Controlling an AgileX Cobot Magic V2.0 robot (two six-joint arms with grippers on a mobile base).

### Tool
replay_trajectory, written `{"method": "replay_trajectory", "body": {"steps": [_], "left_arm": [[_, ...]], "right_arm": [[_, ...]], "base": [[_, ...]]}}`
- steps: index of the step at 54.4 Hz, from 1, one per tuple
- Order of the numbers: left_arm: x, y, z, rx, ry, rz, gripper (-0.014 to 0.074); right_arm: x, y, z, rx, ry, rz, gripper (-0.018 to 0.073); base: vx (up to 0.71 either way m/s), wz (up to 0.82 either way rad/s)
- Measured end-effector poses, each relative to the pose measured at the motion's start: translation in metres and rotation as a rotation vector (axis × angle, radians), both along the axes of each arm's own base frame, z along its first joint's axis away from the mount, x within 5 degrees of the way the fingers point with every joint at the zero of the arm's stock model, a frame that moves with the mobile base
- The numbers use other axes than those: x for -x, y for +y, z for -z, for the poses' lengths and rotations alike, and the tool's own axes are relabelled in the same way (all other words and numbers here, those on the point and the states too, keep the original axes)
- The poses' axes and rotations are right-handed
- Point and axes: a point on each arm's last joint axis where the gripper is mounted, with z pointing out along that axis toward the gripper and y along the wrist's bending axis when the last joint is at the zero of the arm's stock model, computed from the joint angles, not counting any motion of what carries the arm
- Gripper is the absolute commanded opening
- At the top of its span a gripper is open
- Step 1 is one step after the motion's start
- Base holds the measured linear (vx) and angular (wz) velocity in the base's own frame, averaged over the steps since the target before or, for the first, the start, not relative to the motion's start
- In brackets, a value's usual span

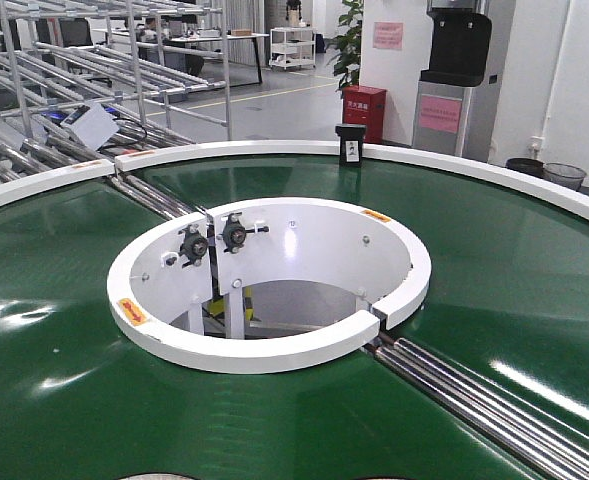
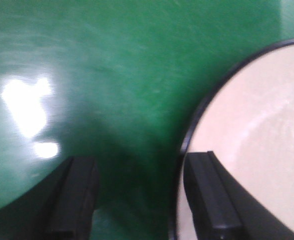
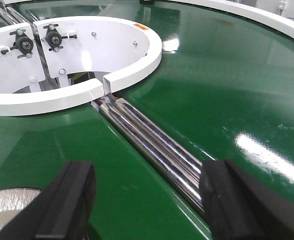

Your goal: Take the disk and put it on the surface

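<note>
In the left wrist view a cream disk (image 2: 256, 135) with a dark rim lies on the shiny green belt (image 2: 112, 60), filling the right side. My left gripper (image 2: 142, 200) hovers low and open; its right finger (image 2: 209, 195) is over the disk's edge, its left finger over bare belt. In the right wrist view my right gripper (image 3: 147, 200) is open above the belt with nothing between its fingers. A silvery disk (image 3: 7, 205) shows partly at the lower left, beside the left finger. The dark grey tabletop is out of view.
A white ring (image 1: 274, 350) surrounds the conveyor's central opening, with bearings on a plate inside. Steel rollers (image 3: 156, 145) run diagonally between belt sections, under the right gripper's right finger. A white outer rim (image 1: 474, 165) borders the belt; racks stand behind.
</note>
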Motion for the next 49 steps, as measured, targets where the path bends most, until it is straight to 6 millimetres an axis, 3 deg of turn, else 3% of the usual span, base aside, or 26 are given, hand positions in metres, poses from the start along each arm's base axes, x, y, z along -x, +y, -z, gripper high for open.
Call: {"method": "replay_trajectory", "body": {"steps": [31, 49], "left_arm": [[-0.019, -0.012, 0.038, 0.104, 0.067, 0.171, 0.0480], [-0.021, -0.027, 0.041, 0.250, 0.022, 0.334, 0.0444]], "right_arm": [[0.002, 0.000, 0.006, 0.005, 0.074, 0.003, 0.0510], [0.003, -0.001, 0.007, 0.006, 0.088, 0.004, 0.0510]], "base": [[0.00, 0.00], [0.00, 0.00]]}}
